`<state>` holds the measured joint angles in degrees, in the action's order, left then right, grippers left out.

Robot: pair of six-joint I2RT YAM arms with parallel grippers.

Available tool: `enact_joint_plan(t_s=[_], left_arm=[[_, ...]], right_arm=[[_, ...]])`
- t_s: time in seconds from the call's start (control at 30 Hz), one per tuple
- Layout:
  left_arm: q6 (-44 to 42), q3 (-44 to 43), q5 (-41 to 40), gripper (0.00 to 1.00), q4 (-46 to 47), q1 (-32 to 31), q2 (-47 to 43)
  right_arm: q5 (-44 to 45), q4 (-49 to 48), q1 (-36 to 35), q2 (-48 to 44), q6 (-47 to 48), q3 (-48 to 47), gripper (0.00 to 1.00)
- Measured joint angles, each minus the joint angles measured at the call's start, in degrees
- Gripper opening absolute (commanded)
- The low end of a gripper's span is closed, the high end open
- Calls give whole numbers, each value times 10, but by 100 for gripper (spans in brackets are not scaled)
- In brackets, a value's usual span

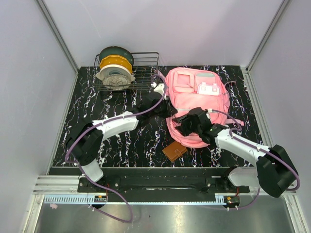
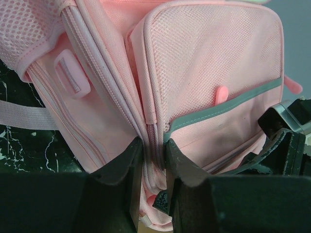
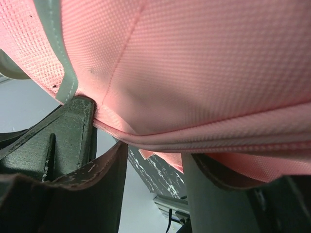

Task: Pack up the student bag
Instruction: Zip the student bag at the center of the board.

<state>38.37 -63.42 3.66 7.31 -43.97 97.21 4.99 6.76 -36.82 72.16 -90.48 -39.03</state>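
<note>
Black worktop (image 1: 121, 145) with white veining, pale walls on three sides.

Top view: student bag (image 1: 194, 92) lies flat at the back, right of centre, front pockets up, white-and-grey patch (image 1: 208, 89) showing. Wire basket (image 1: 146, 63) at back left holds dishes (image 1: 115, 65) (green, yellow, pale). Brown flat case (image 1: 175, 151) sits on the worktop just beside the bag's near edge. Left arm (image 1: 114, 125) reaches to the bag's left side. Right arm (image 1: 238, 143) comes in from the right, its wrist over the bag's near half.

Left wrist view: student bag (image 2: 214, 63) fills the frame, mesh pocket with grey trim (image 2: 228, 107) and a pink pull tab (image 2: 221, 93). Left jaws clenched on a pink seam strip of the bag, fingers (image 2: 116, 165) nearly together with the fabric pinched between them. Strap (image 2: 24, 114) runs over the worktop at left.

Right wrist view: student bag (image 3: 194, 63) very close, its fabric draped across the fingertips (image 3: 109, 174). Right jaws stand apart, a patch of worktop visible through the gap. The hem crosses the tips, but they do not grip it.
</note>
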Motion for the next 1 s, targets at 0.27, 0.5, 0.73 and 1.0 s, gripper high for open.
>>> enact_joint_plan(t_s=[0.27,0.5,0.73,1.0], left_arm=[[-38,-33,-6,0,-48,-7,0],[-61,-34,-13,0,-61,-12,0],[-70,-37,-18,0,-65,-15,-3],[-70,-38,-18,0,-64,-16,-3]], right_arm=[[-1,19,0,11,-5,-17,42],[0,1,-6,22,-22,-4,26],[-3,0,-10,30,-24,-4,15],[0,3,-10,24,-15,-1,18]])
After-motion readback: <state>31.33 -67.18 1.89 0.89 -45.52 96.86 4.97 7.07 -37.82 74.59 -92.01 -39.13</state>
